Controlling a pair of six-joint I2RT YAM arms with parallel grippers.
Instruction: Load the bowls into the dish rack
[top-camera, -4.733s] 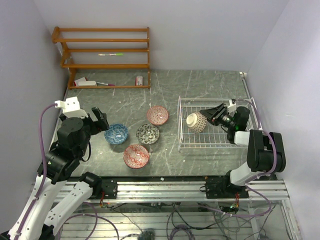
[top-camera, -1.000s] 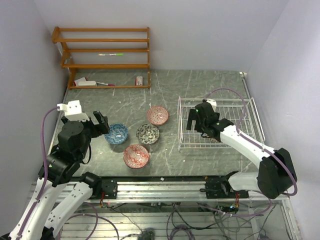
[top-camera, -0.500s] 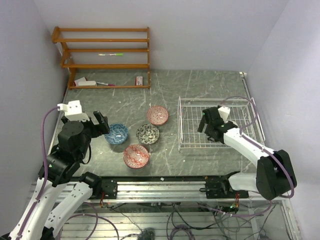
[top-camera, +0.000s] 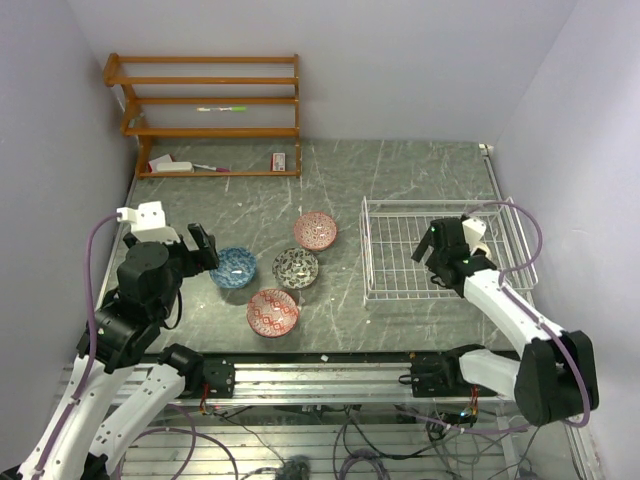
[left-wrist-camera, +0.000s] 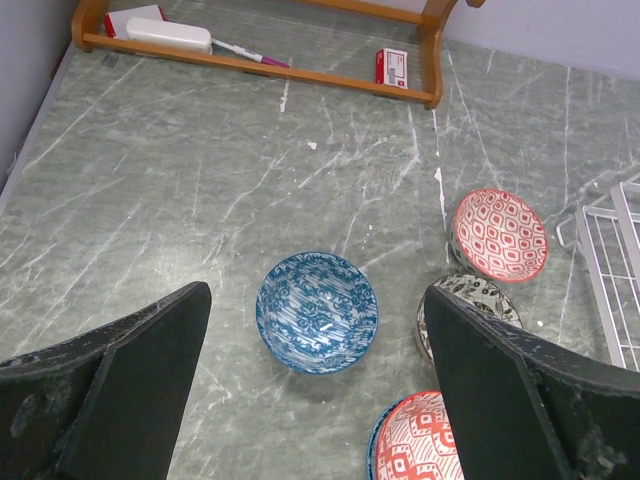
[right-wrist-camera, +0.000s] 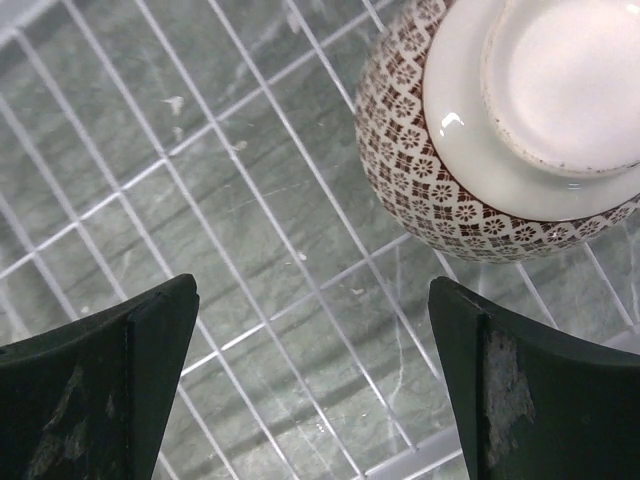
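Observation:
Four bowls sit on the table left of the dish rack: a blue bowl, a black-and-white bowl, a far red bowl and a near red bowl. My left gripper hovers open above the blue bowl, holding nothing. My right gripper is open over the rack's wire floor. A beige-brown bowl lies upside down in the rack just beyond it; the right arm hides this bowl in the top view.
An orange wooden shelf with small items stands at the back left. The rack's left rim shows at the right of the left wrist view. Walls close in on both sides, and a metal rail runs along the near edge.
The right arm has let go of the beige-brown bowl in the rack and swung back to the right. The rack has slid a little to the right. The left arm is still.

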